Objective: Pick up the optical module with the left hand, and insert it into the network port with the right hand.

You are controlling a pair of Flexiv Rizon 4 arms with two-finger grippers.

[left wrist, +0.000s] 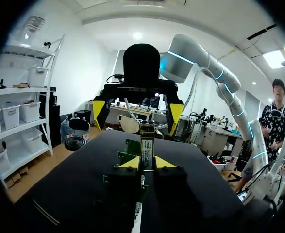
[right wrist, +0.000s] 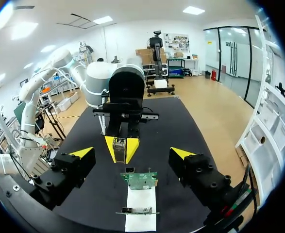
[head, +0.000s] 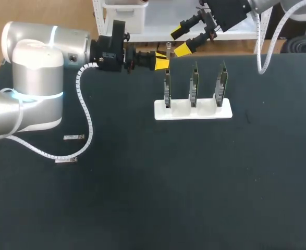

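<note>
Both fingers of my left gripper point(left wrist: 147, 162) pinch the optical module point(left wrist: 147, 143), held near the end one of three upright network cards point(head: 194, 86) on the white stand point(head: 193, 111). My right gripper point(right wrist: 132, 154) faces it with fingers spread wide, touching nothing.

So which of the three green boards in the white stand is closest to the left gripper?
The upright green circuit board at the white stand's left end, just ahead of the yellow-tipped left gripper; the other two stand farther right.
</note>
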